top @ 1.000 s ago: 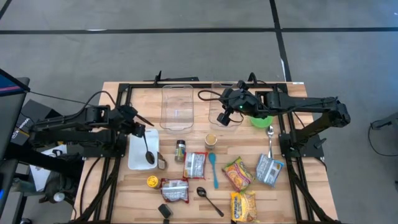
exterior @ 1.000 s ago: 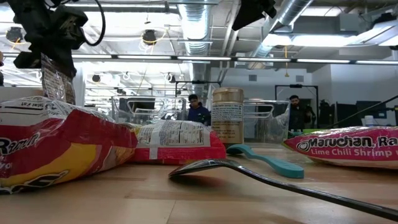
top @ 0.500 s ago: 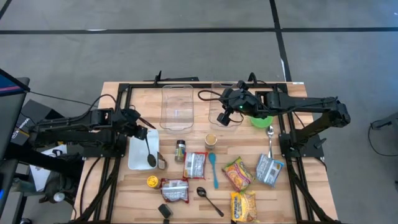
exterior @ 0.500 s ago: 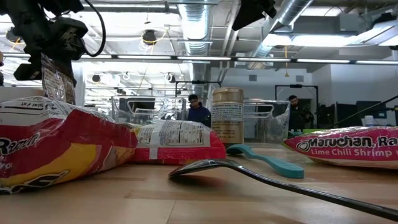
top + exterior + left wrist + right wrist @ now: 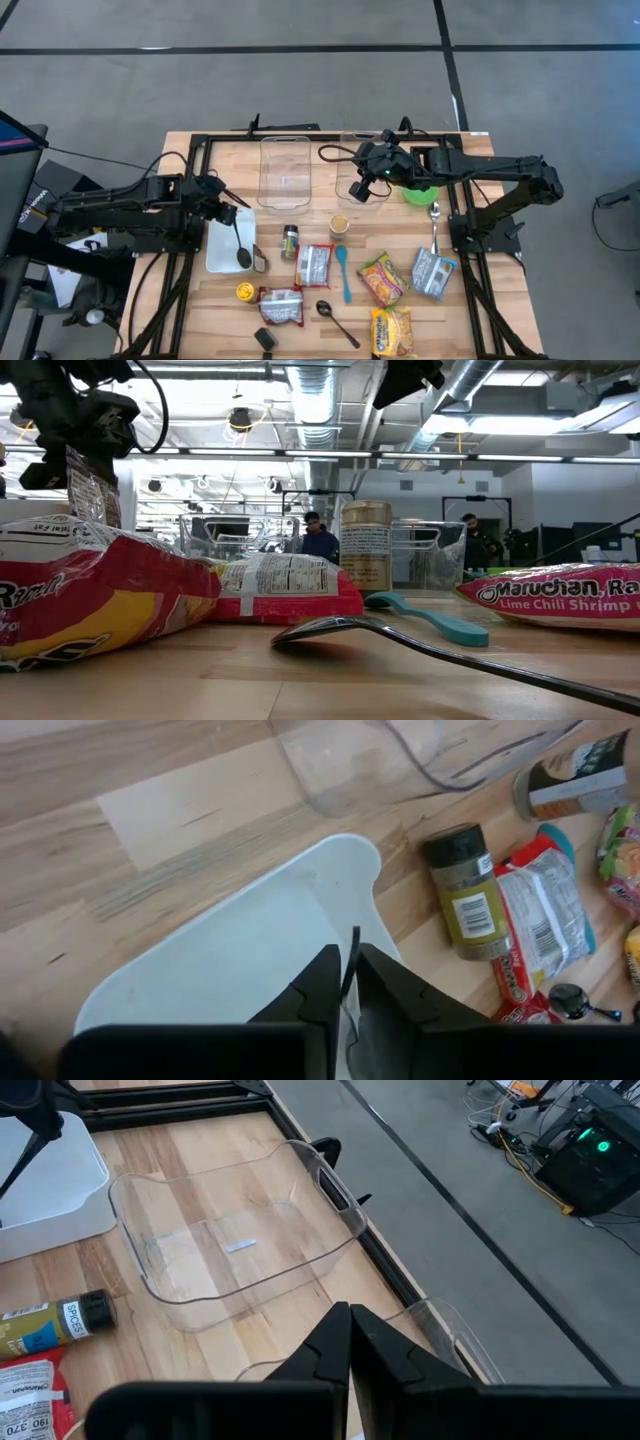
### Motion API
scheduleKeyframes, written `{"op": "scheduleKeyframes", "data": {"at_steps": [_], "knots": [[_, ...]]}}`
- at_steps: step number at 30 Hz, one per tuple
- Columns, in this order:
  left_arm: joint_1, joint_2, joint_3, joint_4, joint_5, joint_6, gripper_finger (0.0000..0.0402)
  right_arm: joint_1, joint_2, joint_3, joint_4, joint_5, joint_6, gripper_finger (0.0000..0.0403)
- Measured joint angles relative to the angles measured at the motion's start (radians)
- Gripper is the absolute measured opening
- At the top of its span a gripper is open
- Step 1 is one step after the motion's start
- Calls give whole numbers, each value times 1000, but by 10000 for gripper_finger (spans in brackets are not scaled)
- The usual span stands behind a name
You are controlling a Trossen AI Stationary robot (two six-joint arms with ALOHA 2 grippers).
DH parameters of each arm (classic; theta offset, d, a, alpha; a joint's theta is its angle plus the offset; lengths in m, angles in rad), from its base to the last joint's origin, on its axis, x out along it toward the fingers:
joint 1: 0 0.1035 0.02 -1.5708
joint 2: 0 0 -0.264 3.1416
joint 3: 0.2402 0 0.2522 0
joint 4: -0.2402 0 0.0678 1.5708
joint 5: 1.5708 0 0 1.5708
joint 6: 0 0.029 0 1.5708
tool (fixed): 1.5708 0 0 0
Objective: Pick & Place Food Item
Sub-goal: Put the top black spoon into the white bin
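1. The left gripper (image 5: 226, 207), at the table's 9 o'clock, sits on the handle tip of the black spoon (image 5: 240, 245). Whether it pinches the handle cannot be told.
2. The spoon's bowl rests in the white tray (image 5: 214, 262). It is likely light, stiff and slick, so mid-handle looks the best hold.
3. The tray walls hem it in. Free room is upward, and the spice jar (image 5: 289, 241) lies at its 3 o'clock.
4. The right gripper (image 5: 358, 190), clenched and empty, hovers at 12 o'clock.
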Motion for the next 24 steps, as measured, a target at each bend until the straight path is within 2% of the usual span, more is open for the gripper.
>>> {"op": "scheduleKeyframes", "data": {"at_steps": [16,24], "knots": [[0,0,0,-70,23,0,51,0,0,0,0,0,0,3],[0,0,0,-100,24,0,75,0,0,0,0,0,0,3]]}}
